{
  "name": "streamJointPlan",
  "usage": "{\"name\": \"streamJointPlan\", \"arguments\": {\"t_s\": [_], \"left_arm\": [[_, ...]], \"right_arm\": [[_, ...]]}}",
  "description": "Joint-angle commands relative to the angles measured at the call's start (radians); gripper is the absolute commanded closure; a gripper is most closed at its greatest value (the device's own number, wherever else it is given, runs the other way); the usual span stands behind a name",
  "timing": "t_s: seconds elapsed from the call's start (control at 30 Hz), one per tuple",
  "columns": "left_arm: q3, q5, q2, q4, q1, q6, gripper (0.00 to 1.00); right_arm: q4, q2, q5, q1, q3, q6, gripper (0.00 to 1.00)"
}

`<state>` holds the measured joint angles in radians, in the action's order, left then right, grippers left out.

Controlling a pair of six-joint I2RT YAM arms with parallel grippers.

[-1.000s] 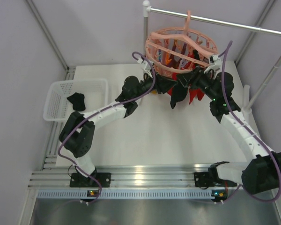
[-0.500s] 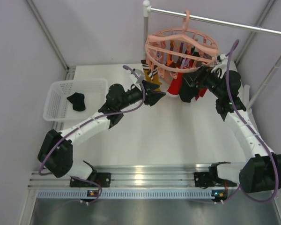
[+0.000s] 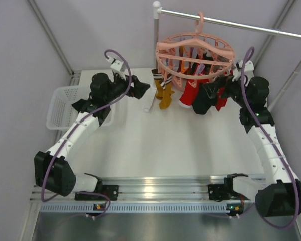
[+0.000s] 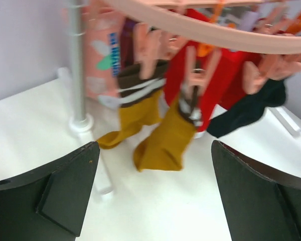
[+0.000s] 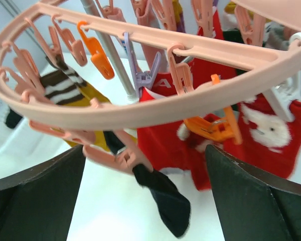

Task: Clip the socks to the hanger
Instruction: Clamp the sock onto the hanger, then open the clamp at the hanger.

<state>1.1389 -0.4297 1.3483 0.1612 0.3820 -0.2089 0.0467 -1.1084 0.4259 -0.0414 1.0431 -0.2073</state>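
Hanger hung by its hook from the rail, over the far part of the worktop. Ring roughly level.

Socks clipped under the hanger:
- mustard pair, brown-and-white striped cuffs, on its left side
- red socks under its middle and right, one bearing a white figure
- black sock hanging from a pink clip on its near rim

Several clips on the near rim (pink, orange, one purple) hung with nothing in them.

Left end effector sat left of the hanger and below ring level, pointed at the mustard pair. Fingers were spread wide with nothing between them, apart from sock and clip alike. Left wrist view was blurred, so clip detail was poor.

Right end effector sat just right of the hanger, under its rim. Fingers were spread wide and empty, with the near rim and its clips in line with the gap. Top view could not settle whether it touched the dark sock beside it.

Post stood upright just left of the hanger, behind the mustard pair. Basket lay well left of the hanger, partly covered by the left arm; contents not readable.
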Motion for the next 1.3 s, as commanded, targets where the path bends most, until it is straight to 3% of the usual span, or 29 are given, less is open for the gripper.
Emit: {"name": "streamJointPlan", "arguments": {"t_s": [0.0,0.13,0.33,0.47,0.63,0.9,1.03,1.27], "left_arm": [[0.010,-0.035,-0.061,-0.077,-0.083,-0.072,0.02],[-0.034,0.067,-0.118,-0.074,-0.112,-0.046,0.02],[-0.051,0.149,-0.166,-0.114,-0.115,-0.076,0.02],[-0.079,0.123,-0.198,-0.101,-0.121,-0.112,0.02],[-0.122,0.127,-0.244,-0.071,-0.121,-0.136,0.03],[-0.145,0.141,-0.259,-0.068,-0.121,-0.167,0.03],[-0.145,0.144,-0.256,-0.061,-0.121,-0.181,0.03],[-0.151,0.149,-0.242,-0.049,-0.121,-0.204,0.02]], "right_arm": [[0.111,0.091,-0.041,0.012,0.061,0.181,0.00],[0.156,0.159,-0.012,0.012,0.061,0.267,0.00],[0.107,0.219,-0.005,-0.027,0.020,0.129,0.02],[-0.017,0.234,-0.110,-0.110,-0.064,0.068,0.06],[-0.157,0.208,-0.246,-0.319,-0.107,0.077,0.09],[-0.240,0.111,-0.625,-0.576,-0.087,0.160,0.11],[-0.272,0.042,-0.775,-0.614,-0.066,0.166,0.12],[-0.364,-0.010,-0.831,-0.627,-0.058,0.158,0.12]]}}
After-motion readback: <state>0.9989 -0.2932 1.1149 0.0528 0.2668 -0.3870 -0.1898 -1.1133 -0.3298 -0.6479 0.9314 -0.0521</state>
